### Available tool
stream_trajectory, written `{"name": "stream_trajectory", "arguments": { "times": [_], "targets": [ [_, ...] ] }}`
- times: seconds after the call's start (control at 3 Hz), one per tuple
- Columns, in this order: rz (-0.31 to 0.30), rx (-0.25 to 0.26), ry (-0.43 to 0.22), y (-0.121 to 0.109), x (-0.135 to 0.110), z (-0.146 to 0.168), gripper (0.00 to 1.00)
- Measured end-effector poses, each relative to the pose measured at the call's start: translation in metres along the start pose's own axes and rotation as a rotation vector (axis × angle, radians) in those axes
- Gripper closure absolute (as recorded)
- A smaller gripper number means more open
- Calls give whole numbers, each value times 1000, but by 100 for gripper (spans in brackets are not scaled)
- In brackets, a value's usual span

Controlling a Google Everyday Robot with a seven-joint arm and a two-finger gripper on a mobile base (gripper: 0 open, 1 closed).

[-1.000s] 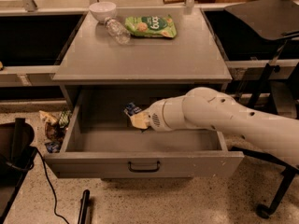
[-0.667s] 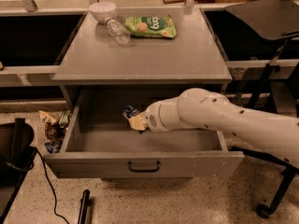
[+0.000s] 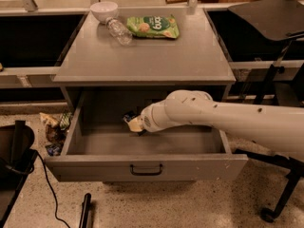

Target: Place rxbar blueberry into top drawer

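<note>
While the top drawer (image 3: 95,167) stands pulled open toward the near side, a white arm (image 3: 228,120) reaches in from the right. The gripper (image 3: 135,124) hangs inside the drawer, left of centre. Its fingers are opening around the rxbar blueberry (image 3: 128,117), whose dark wrapper pokes out to the left. On the surface (image 3: 142,56) above, a green snack bag (image 3: 153,26), a clear bottle (image 3: 118,31) and a white bowl (image 3: 104,10) sit at the far edge.

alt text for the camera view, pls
White robot arm reaches into the open top drawer, its pincer inside with the rxbar blueberry at its tip. On the cabinet top: bowl, bottle, green snack bag.
</note>
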State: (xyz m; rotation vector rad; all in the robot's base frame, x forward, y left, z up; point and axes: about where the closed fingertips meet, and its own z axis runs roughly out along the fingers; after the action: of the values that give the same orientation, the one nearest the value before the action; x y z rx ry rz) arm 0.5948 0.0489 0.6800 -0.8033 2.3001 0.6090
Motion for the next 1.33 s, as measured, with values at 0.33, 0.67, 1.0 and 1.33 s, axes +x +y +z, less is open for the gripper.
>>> {"name": "stream_trajectory", "arguments": {
  "times": [0.33, 0.67, 1.0, 1.33],
  "targets": [
    [-4, -11, 23, 5, -11, 23, 58],
    [-7, -14, 24, 7, -12, 24, 35],
    [-7, -14, 24, 7, -12, 24, 11],
    [20, -25, -1, 2, -1, 19, 0]
  ]
}}
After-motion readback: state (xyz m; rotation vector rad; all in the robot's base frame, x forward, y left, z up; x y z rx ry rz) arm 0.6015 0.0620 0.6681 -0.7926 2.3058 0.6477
